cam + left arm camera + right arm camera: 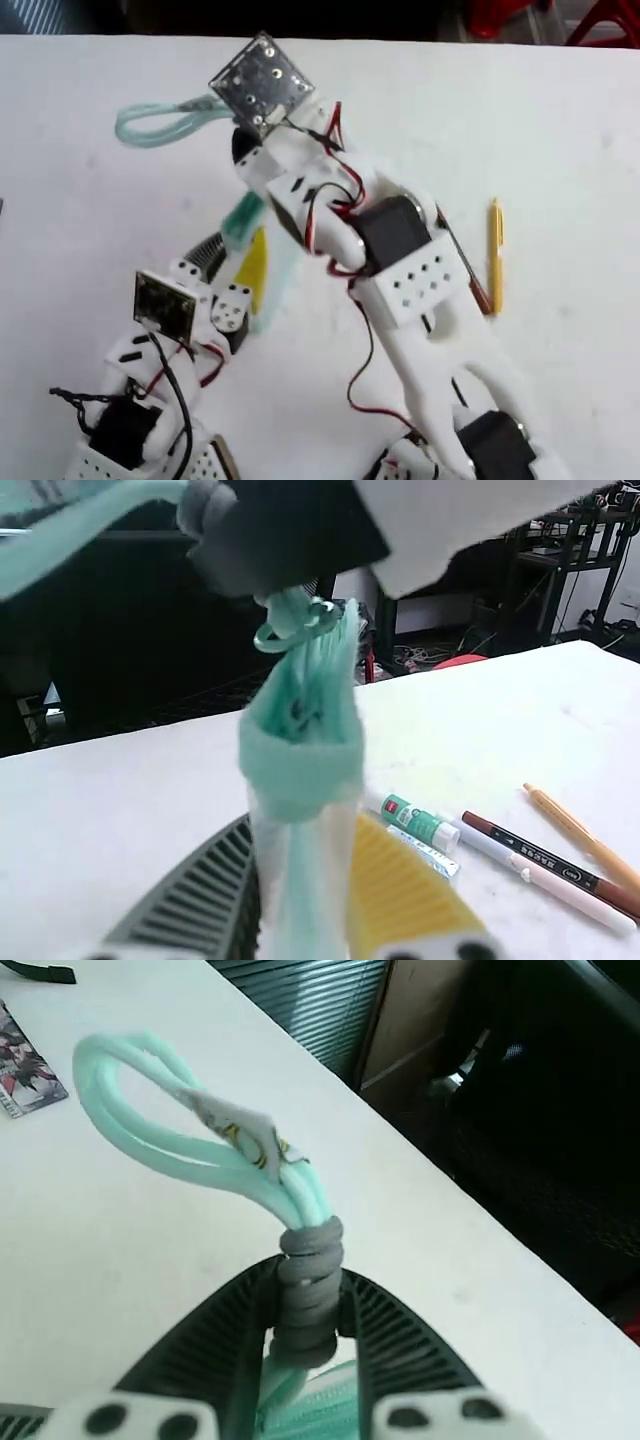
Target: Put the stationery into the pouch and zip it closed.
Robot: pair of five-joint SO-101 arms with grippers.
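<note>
The right arm stretches across the white tabletop (560, 120), its wrist tipped down. The right tool (310, 1272) has two black ribbed fingers pressed together on a grey wrap (308, 1330) of wound cord, one piece, at the pouch's top end. From the wrap rises one mint loop strap (150, 1090) of soft doubled cord, with a small white tag (240, 1125) on it.

The left arm sits low at the near edge, and its left tool (305, 830) points up towards the right arm. This tool has one grey ribbed finger and one yellow finger, and they pinch the pouch (300, 740) between them. The single pouch is lifted off the tabletop and hangs upright from the wrap. It is mint along the zipper band and translucent, film-like below.

Five pieces of stationery lie close together on the tabletop beside the pouch:
- a white tube with a green end (420, 822)
- a small blue-and-white stick (428, 852), touching the tube
- a white pen (540, 878)
- a brown pen (560, 865)
- a slim yellow-orange pen (575, 830)
</note>
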